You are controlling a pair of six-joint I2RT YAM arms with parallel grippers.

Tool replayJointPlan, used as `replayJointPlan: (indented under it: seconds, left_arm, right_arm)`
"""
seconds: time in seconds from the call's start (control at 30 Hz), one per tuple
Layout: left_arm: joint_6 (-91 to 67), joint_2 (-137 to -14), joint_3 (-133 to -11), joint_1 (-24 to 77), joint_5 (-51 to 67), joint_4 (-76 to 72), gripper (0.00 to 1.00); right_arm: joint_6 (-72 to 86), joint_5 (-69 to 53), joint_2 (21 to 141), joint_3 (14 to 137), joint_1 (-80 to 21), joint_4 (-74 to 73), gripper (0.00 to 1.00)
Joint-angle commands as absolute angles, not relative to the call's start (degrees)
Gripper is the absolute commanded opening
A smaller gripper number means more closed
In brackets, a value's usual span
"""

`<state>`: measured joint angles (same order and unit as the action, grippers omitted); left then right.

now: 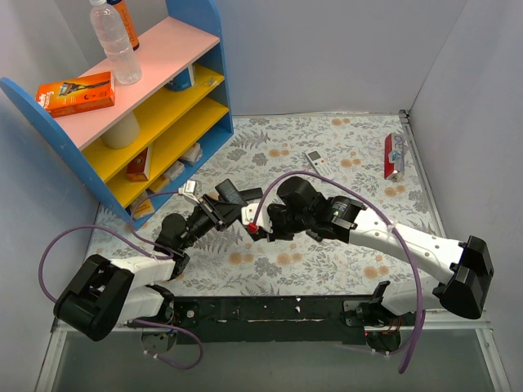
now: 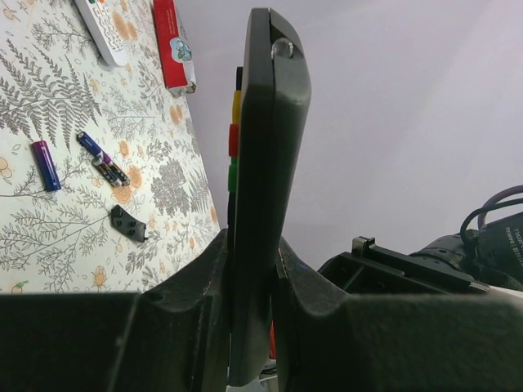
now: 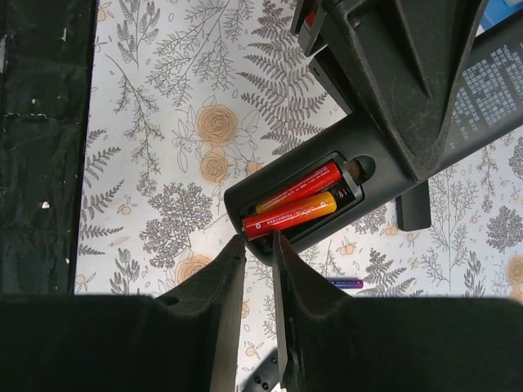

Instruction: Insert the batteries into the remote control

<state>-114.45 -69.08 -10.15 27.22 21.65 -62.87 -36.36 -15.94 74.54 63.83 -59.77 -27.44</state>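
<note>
Loading is judged nearly done: two batteries (image 3: 294, 214), one still askew, are in the remote (image 3: 278, 170), clamped by left fingers (image 2: 188, 310); right fingers (image 3: 221, 310) narrowly parted, empty.

The top camera is looking down over the whole surface (image 1: 315, 269); both wrist cameras are closely facing the remote control (image 2: 265, 163).

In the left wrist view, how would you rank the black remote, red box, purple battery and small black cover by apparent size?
1. black remote control, though nearest the camera
2. red box
3. purple battery and small black cover: alike, unranked
</note>
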Motion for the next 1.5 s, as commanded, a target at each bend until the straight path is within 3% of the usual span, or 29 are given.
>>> replayJointPlan:
  seconds: [0.0,0.6,1.47]
  left_arm:
    - [-128.41,-68.55,-11.87,27.42,22.24,-65.92,0.0]
    - [-129.9,-68.73,-11.07,27.33,22.06,-66.71,0.0]
    - [-130.43,-69.96,-11.51,27.33,22.85,-67.68,0.0]
  right_arm:
    - [-35.6,-15.29,75.06,63.46,-59.94,-24.52,0.26]
    - [-30.94,-9.23,74.62,65.13,-59.15,-26.72,0.32]
    - [-32.52,-14.23,72.51,67.59,-59.06,-28.65,0.42]
